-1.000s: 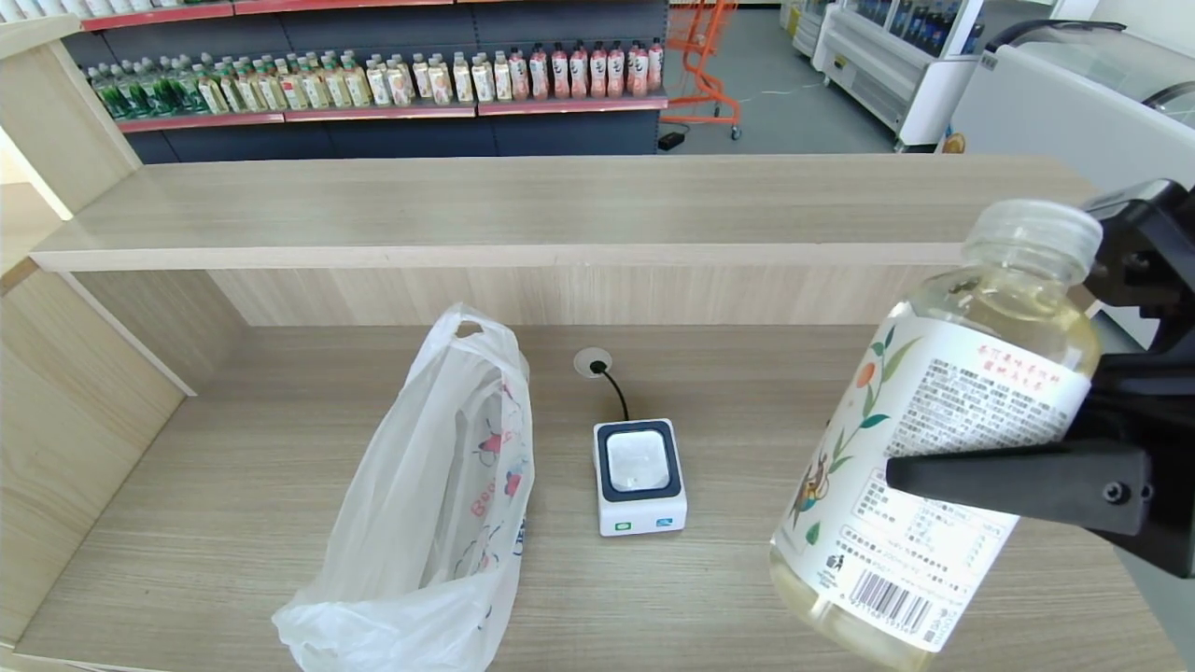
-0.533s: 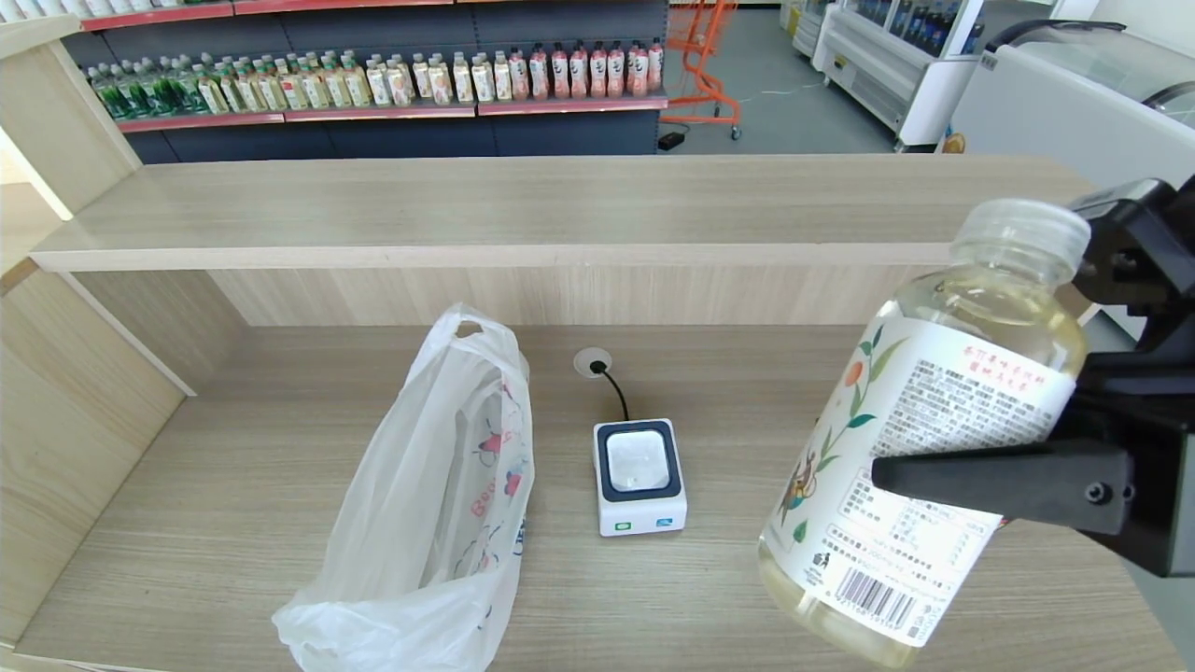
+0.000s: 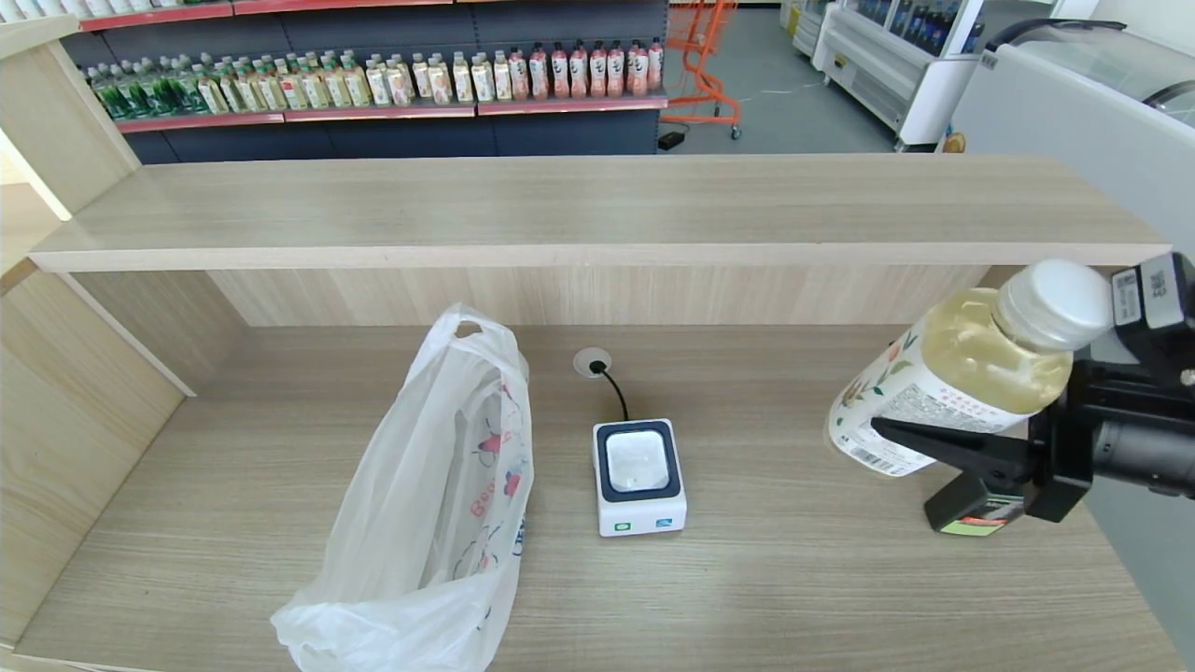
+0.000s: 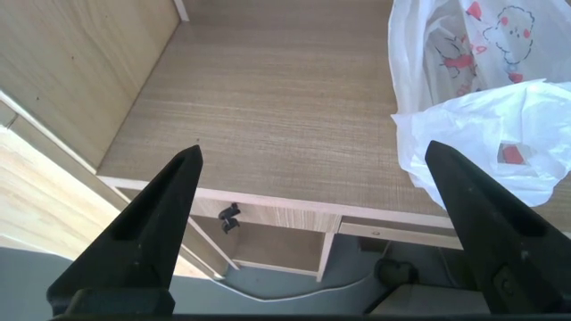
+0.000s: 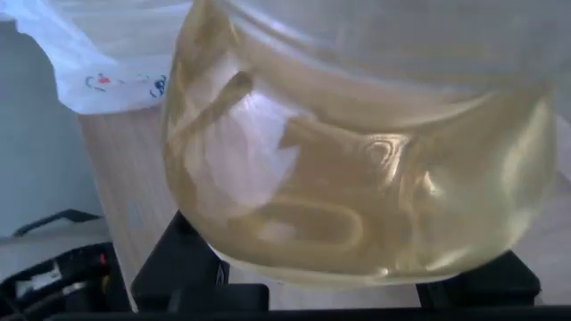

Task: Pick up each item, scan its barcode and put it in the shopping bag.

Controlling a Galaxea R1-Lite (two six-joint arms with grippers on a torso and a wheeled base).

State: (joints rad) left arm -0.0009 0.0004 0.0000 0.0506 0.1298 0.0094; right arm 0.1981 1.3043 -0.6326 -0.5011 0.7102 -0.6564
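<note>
Bottle (image 3: 952, 383) of pale yellow drink hangs tilted above the right end of the surface (image 3: 794, 579), with its cap up and to the right and its base toward the scanner (image 3: 639, 476). The right arm (image 3: 1130, 453) lies level at the right edge, its jaws clamped on the bottle. The left jaws stand wide apart over the near edge, beside the bag (image 3: 439, 485).

The shopping bag (image 3: 439, 504) sits on the table (image 3: 794, 579) just left of the barcode scanner (image 3: 639, 476), whose cable (image 3: 616, 392) runs back to a hole (image 3: 593, 362) behind it. Over the table's right end the drink bottle (image 3: 952, 383) hangs tilted in the right gripper (image 3: 913, 399), well apart from the scanner, before the raised ledge (image 3: 560, 205).
</note>
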